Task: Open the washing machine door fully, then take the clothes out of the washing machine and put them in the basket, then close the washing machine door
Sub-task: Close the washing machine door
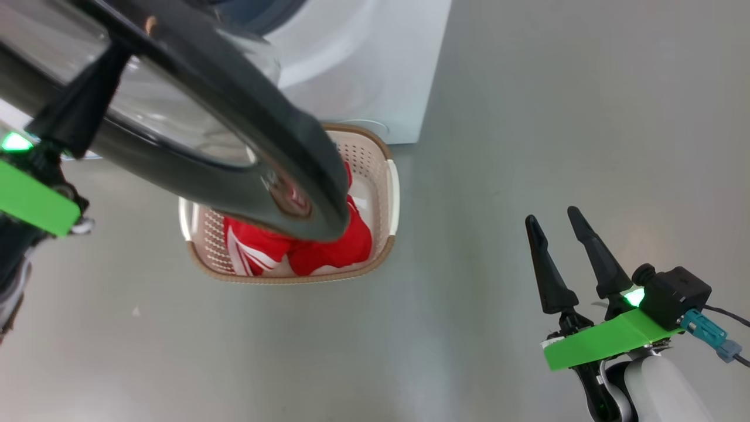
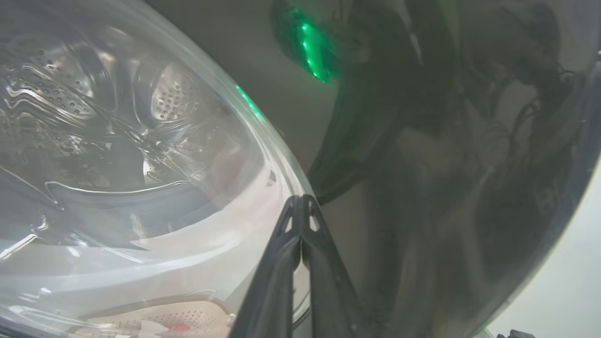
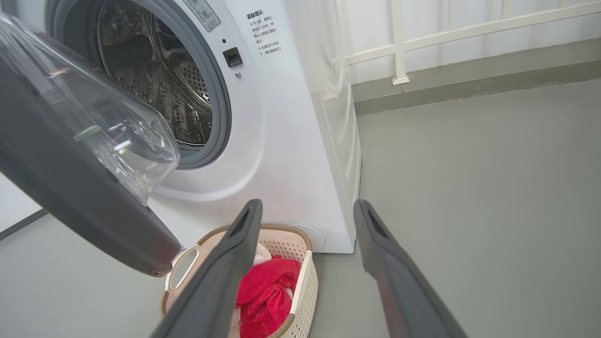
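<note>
The washing machine door (image 1: 252, 105) stands partly open, with its black rim and glass bowl over the basket. My left gripper (image 1: 114, 55) is shut, and its tips (image 2: 300, 199) rest on the door's outer face (image 2: 422, 164) where glass meets rim. In the cream basket (image 1: 293, 280) on the floor before the washing machine (image 1: 363, 70) lie the red clothes (image 1: 328, 249). My right gripper (image 1: 553, 215) hangs open and empty to the right, away from the basket. The right wrist view has its fingers (image 3: 307, 206) apart above the basket (image 3: 305, 291), clothes (image 3: 267, 291), door (image 3: 70, 188) and steel drum (image 3: 155, 70).
Grey floor (image 1: 556, 117) spreads to the right of the machine and in front of the basket. A white railing (image 3: 399, 42) and a wall base run behind the machine on the right.
</note>
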Robot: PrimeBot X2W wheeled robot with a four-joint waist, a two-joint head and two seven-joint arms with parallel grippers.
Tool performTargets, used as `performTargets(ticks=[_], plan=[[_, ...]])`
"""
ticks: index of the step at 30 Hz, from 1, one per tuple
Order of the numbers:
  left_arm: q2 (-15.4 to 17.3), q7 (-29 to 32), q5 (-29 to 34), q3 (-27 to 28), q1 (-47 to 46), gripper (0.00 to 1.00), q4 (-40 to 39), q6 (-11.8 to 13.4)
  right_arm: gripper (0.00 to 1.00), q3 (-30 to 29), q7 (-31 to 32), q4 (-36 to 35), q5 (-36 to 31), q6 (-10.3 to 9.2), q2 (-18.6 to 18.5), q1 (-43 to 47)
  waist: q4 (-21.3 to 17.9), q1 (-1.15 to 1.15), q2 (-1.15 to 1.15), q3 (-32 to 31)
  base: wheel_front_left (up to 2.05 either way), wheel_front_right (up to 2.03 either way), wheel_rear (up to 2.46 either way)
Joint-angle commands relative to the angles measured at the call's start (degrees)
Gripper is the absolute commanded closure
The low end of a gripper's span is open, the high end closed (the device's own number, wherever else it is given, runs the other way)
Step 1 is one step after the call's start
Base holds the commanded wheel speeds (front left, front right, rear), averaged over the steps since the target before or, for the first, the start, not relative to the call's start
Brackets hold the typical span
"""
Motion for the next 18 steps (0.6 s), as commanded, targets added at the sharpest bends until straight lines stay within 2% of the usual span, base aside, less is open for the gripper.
performTargets(ticks=[1, 18], plan=[[2.49, -0.82, 0.98, 2.01, -3.31, 1.00, -0.13, -0.41, 0.00, 1.59, -0.37, -1.52, 0.44, 0.28, 0.11, -1.17, -1.60, 0.00, 0.00, 1.41, 0.00, 0.00, 0.00], [1.05, -5.38, 2.42, -3.05, -14.21, 1.00, 10.39, -0.41, 0.00, 3.00, -0.37, -1.94, 2.72, 0.28, 0.11, -3.01, -5.40, 0.00, 0.00, 4.03, 0.00, 0.00, 0.00]])
